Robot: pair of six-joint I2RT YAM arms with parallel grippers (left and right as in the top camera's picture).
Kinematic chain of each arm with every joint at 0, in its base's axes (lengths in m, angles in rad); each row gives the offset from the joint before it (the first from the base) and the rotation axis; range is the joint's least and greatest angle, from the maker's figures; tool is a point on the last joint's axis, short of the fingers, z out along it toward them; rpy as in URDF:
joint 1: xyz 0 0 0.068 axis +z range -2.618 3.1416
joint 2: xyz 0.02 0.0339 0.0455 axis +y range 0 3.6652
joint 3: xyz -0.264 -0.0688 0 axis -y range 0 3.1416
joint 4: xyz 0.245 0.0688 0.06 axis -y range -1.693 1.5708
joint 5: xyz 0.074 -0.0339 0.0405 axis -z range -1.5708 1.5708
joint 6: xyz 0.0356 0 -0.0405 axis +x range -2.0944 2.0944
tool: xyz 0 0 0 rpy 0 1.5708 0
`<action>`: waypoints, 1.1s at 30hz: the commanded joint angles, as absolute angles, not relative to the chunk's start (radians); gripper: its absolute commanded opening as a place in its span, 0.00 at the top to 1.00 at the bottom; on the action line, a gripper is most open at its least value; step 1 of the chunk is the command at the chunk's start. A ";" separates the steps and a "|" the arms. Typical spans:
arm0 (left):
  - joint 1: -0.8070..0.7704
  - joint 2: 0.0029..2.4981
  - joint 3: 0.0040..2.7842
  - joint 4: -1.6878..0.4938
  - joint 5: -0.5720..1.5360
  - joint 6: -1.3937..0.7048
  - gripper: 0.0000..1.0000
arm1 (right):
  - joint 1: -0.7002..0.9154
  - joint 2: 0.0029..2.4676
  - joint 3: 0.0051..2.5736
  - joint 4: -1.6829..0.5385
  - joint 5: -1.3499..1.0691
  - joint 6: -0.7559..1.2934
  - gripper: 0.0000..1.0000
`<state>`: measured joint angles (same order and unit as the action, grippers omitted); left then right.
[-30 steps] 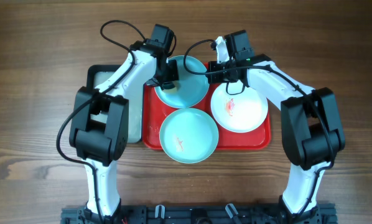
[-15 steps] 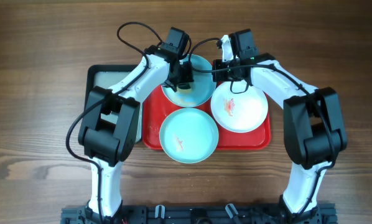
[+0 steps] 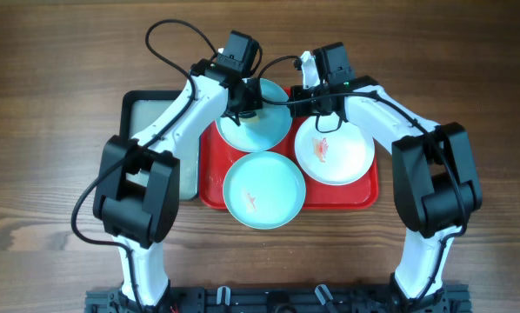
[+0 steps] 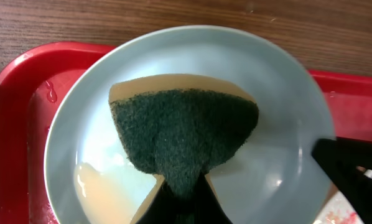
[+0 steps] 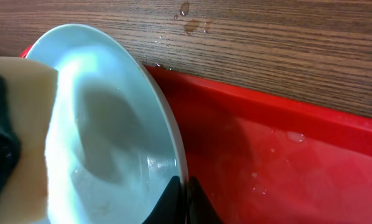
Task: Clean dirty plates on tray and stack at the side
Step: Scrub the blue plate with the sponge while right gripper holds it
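The red tray (image 3: pixel 364 193) holds three plates. My left gripper (image 3: pixel 243 106) is shut on a green-and-yellow sponge (image 4: pixel 185 140) held just above the back turquoise plate (image 3: pixel 264 129), which looks wet (image 4: pixel 285 106). My right gripper (image 3: pixel 295 104) is shut on that plate's right rim (image 5: pixel 167 134), with its fingertips (image 5: pixel 173 198) pinching the edge. The front turquoise plate (image 3: pixel 263 189) has a small red smear. The white plate (image 3: pixel 332 149) at the right has a red smear too.
A black-rimmed grey tray (image 3: pixel 151 113) lies left of the red tray, partly under my left arm. Water drops (image 5: pixel 185 9) sit on the wooden table behind the tray. The tray floor (image 5: pixel 285 168) is wet.
My left gripper swept the sponge right across the back plate, then back left and slightly away. The right gripper has stayed on the rim.
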<state>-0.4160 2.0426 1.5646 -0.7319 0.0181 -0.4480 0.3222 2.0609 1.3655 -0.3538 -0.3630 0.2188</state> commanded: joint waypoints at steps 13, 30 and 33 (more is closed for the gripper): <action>-0.410 2.075 1.283 -0.499 0.207 -0.513 0.94 | 0.323 2.071 1.382 -0.351 -0.389 0.209 0.96; -0.409 2.074 1.283 -0.485 0.115 -0.514 0.96 | 0.323 2.071 1.382 -0.351 -0.389 0.209 0.96; -0.410 2.074 1.283 -0.502 0.082 -0.533 0.96 | 0.323 2.071 1.382 -0.350 -0.389 0.210 0.95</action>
<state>-0.4122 2.0281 1.3159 -0.4706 0.2157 -0.5079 0.3183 2.0613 1.3655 -0.3599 -0.3439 0.2150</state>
